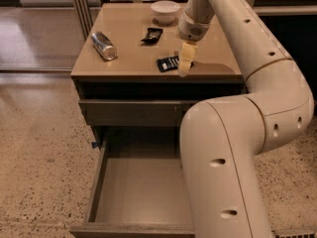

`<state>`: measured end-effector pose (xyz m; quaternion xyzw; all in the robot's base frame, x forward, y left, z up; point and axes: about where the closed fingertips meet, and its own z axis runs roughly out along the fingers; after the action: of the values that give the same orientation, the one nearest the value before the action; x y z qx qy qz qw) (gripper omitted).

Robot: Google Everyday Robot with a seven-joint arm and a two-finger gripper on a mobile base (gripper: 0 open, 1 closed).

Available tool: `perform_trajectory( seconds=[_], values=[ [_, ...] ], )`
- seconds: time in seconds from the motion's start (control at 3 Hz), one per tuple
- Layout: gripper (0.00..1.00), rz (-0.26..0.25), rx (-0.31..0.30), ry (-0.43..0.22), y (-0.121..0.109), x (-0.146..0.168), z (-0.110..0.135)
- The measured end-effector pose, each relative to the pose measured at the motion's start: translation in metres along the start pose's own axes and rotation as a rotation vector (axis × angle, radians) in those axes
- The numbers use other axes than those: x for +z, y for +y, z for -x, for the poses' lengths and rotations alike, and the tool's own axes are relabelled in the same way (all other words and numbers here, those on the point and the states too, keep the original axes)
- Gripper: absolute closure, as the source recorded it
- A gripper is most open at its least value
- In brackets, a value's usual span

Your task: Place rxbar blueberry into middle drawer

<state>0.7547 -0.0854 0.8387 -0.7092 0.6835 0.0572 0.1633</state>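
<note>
One each: bowl [165, 10], can [104, 46], black packet [151, 34], rxbar blueberry [167, 63], shut drawer [133, 112], open middle drawer [143, 192], hand [184, 69] over the bar.

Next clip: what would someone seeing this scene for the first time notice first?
The bulky cream robot arm fills the right foreground and bends back over the cabinet top. Its claw hangs near the top's front edge, at the right end of the dark rxbar blueberry. Below, the middle drawer stands pulled wide open.
</note>
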Motion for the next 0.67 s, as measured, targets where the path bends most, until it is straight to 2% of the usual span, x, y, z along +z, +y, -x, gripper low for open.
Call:
perform_trajectory(
  seconds=[0.67],
  values=[
    [0.00,0.020,-0.009,-0.003,0.0013,0.0091,0.0030]
  ],
)
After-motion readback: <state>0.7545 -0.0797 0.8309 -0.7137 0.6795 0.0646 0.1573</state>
